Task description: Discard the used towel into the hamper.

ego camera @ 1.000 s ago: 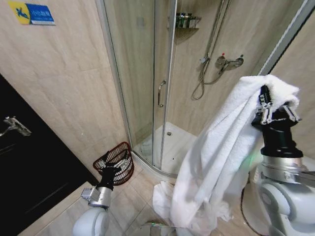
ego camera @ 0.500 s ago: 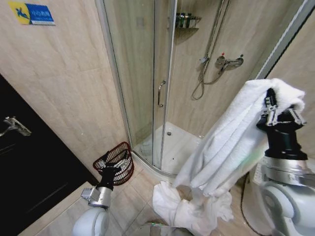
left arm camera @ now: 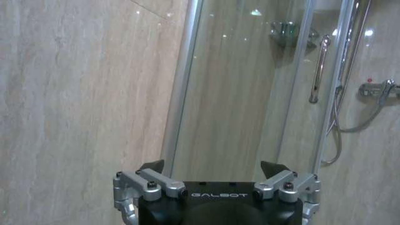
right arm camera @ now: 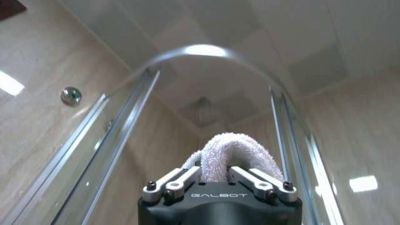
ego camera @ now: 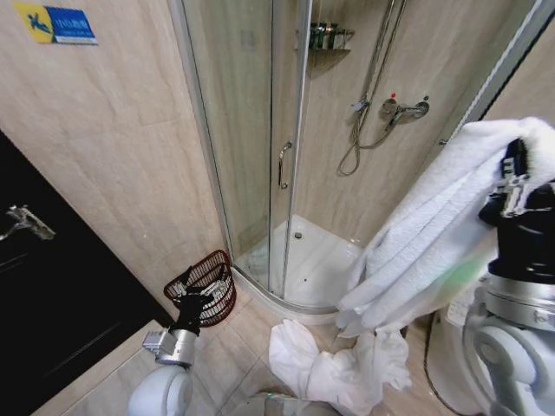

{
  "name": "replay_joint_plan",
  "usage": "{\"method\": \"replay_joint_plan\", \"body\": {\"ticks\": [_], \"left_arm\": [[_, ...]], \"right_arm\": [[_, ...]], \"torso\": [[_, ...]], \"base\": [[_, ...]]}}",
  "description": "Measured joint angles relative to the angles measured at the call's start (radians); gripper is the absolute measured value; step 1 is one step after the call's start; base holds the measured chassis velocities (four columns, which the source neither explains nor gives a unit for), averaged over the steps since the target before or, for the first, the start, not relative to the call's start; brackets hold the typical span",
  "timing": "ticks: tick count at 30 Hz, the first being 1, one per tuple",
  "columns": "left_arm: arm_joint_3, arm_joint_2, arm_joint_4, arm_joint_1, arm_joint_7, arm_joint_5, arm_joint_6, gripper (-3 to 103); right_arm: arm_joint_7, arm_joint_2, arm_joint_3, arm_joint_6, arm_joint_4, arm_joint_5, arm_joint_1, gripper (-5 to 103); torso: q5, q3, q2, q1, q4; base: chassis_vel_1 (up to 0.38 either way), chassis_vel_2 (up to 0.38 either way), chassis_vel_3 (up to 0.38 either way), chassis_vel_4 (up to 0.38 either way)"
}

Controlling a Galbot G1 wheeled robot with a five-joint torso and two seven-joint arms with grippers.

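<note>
- Right tool point(ego camera: 518, 178) is raised high on my right, clamped on a fold of the white towel point(ego camera: 425, 247). In the right wrist view the loop of terry point(right arm camera: 228, 157) bulges up between the closed fingers point(right arm camera: 177, 178).
- I judge the high lift is meant to clear the cloth off the ground. It does: the towel's lower end hangs clear of the separate white cloth bunched on the floor tiles point(ego camera: 227, 355) in front of the shower tray point(ego camera: 316, 260).
- Hamper point(ego camera: 206, 284) stands against the wall beside the shower door point(ego camera: 251, 147), well apart from the towel, across on my left.
- Left tool point(ego camera: 192, 305) is parked low, just in front of the hamper, its fingers point(left arm camera: 153, 168) spread with nothing between them.
</note>
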Motion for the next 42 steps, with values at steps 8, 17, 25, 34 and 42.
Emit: {"method": "replay_joint_plan", "body": {"ticks": [8,17,25,34,42], "left_arm": [[0.000,0.000,0.000,0.000,0.000,0.000,0.000,100],[0.000,0.000,0.000,0.000,0.000,0.000,0.000,100],[0.000,0.000,0.000,0.000,0.000,0.000,0.000,100],[0.000,0.000,0.000,0.000,0.000,0.000,0.000,100],[0.000,0.000,0.000,0.000,0.000,0.000,0.000,100]], "right_arm": [[0.000,0.001,0.037,0.045,0.000,-0.011,-0.009,6],[0.000,0.008,0.044,0.058,-0.001,-0.013,-0.017,6],[-0.012,0.013,0.038,0.056,-0.001,-0.029,-0.019,6],[-0.012,0.011,0.038,0.054,-0.001,-0.028,-0.020,6],[-0.011,0.011,0.040,0.053,-0.001,-0.027,-0.024,6]], "torso": [[0.0000,0.000,0.000,0.000,0.0000],[0.0000,0.000,0.000,0.000,0.0004],[0.0001,0.000,0.000,0.000,-0.0003],[0.0002,0.000,0.000,0.000,-0.0001],[-0.0002,0.000,0.000,0.000,0.0001]], "base": [[0.010,0.011,0.017,0.012],[0.073,0.075,0.072,0.075],[0.032,0.028,0.031,0.018],[0.036,0.036,-0.041,-0.038],[0.178,0.182,-0.182,-0.177]]}}
